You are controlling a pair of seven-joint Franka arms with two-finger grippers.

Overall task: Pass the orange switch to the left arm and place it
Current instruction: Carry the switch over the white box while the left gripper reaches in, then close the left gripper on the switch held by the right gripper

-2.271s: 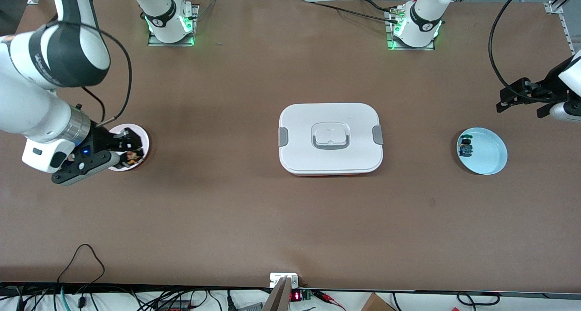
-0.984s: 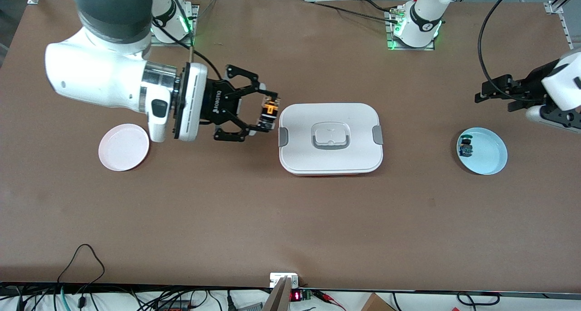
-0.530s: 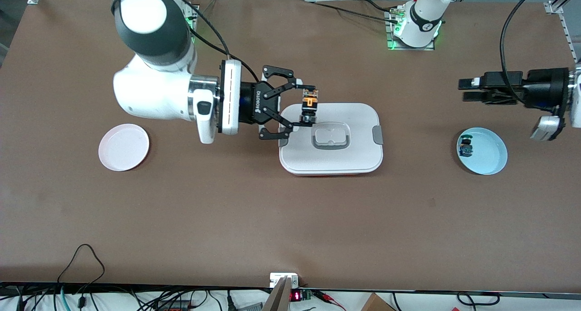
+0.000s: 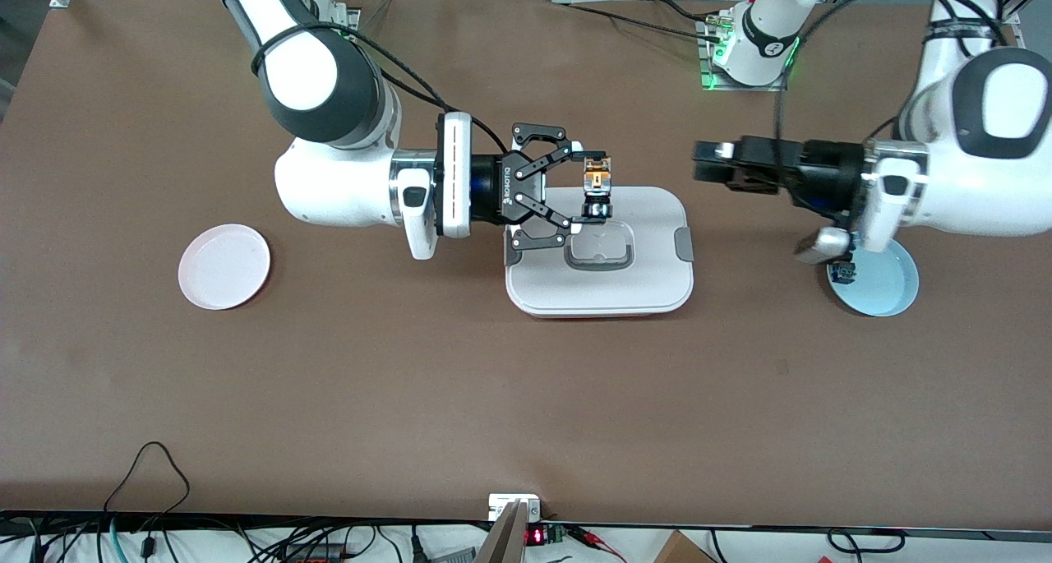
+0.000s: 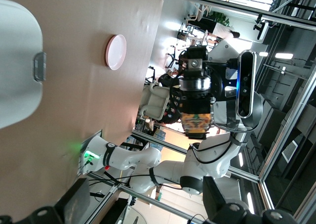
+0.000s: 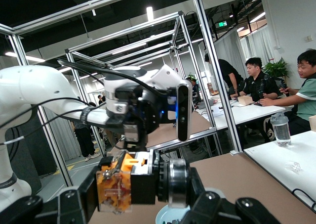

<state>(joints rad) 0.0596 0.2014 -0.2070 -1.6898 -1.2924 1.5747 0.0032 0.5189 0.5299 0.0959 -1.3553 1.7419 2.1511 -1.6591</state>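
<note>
My right gripper (image 4: 593,190) is shut on the orange switch (image 4: 597,177) and holds it in the air over the edge of the white box (image 4: 649,283) that faces the robot bases. In the right wrist view the switch (image 6: 118,184) fills the space between the fingers (image 6: 69,204), orange body and black cylindrical end both visible. My left gripper (image 4: 708,162) is open and empty in the air beside the box, toward the left arm's end, pointing at the switch. The left wrist view shows the switch (image 5: 196,122) held up ahead.
A light blue dish (image 4: 888,288) holding a small blue and green switch (image 4: 842,275) lies under the left wrist. An empty pink plate (image 4: 223,265) lies toward the right arm's end. The box stands mid-table, between the two.
My right gripper lifted the orange switch off the pink plate and carried it to over the box. My left arm swung in from its end of the table toward the box.
</note>
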